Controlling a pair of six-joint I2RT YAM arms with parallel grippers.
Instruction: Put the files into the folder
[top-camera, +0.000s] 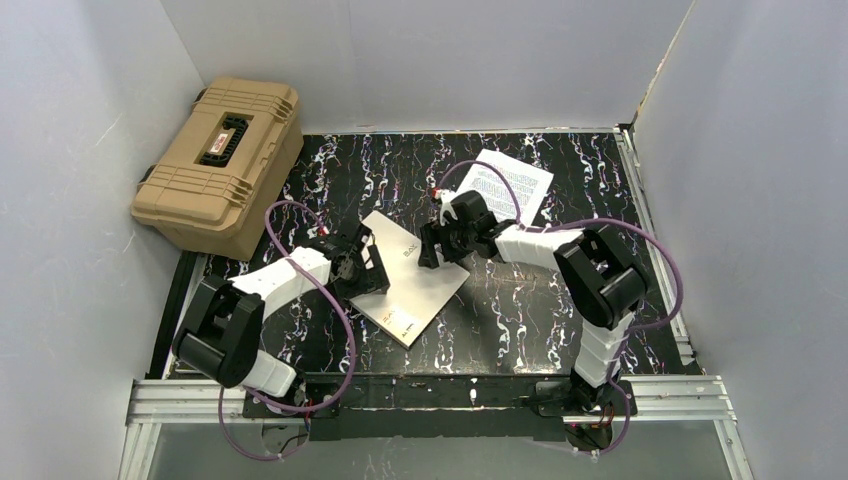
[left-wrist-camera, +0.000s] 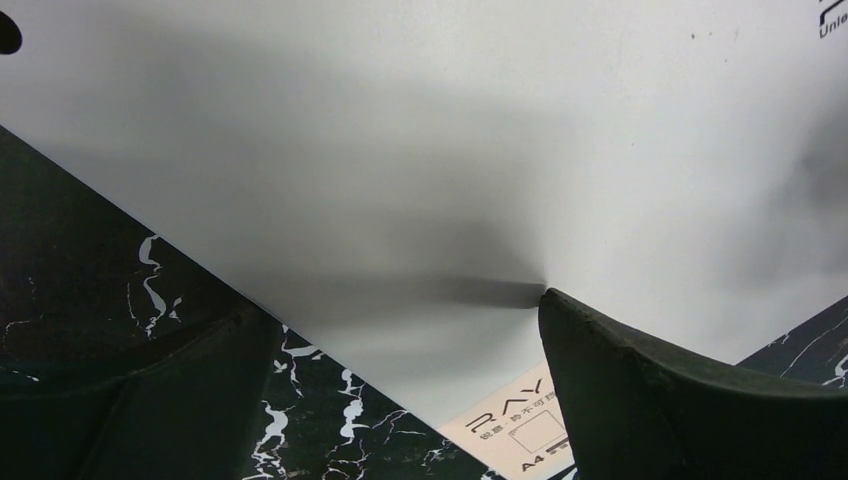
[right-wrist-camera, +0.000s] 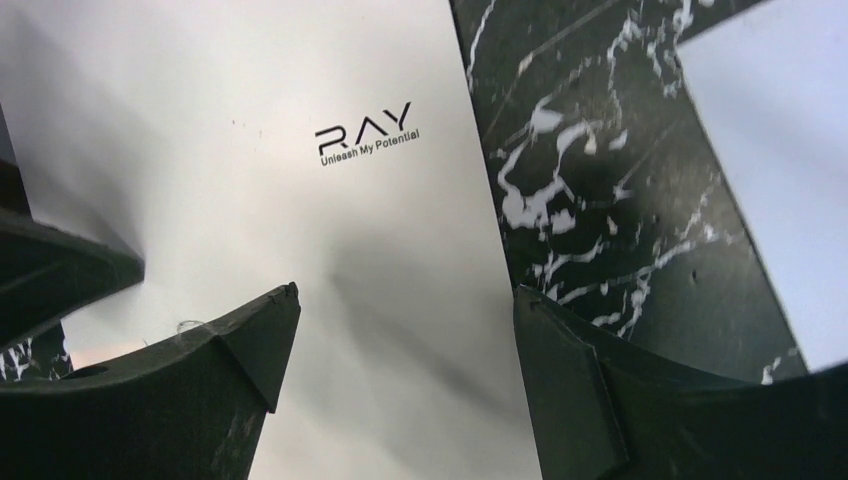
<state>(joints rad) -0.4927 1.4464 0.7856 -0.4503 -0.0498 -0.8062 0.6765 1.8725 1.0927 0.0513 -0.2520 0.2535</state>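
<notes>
**Both grippers spread over the closed folder, files lying apart**

From the top external camera, the folder (top-camera: 415, 275) lies closed and flat near the middle of the black marbled bench (top-camera: 520, 300), turned at an angle, cream-white side up. The files (top-camera: 508, 185) rest on the bench farther back and to the right, apart from the folder, with their printed side showing. A tan hard case (top-camera: 220, 160) sits at the far left corner. The left gripper (top-camera: 355, 262) is at the folder's left edge and the right gripper (top-camera: 435, 245) is over its far right part.

In the left wrist view, the left gripper (left-wrist-camera: 408, 308) is released, its jaws spread wide. One fingertip (left-wrist-camera: 560, 310) touches the folder's pale cover, and the other finger is over the bare bench beside the folder's edge. Small dark "RAY" print shows on the cover near that fingertip.

In the right wrist view, the right gripper (right-wrist-camera: 408, 292) is also parted and grasps nothing. One finger is above the cover, below the print "RAY Unleash My Potential", and the other is above the bench just past the folder's edge. A white corner of the files (right-wrist-camera: 790, 170) shows at the right, its print not readable here.
</notes>
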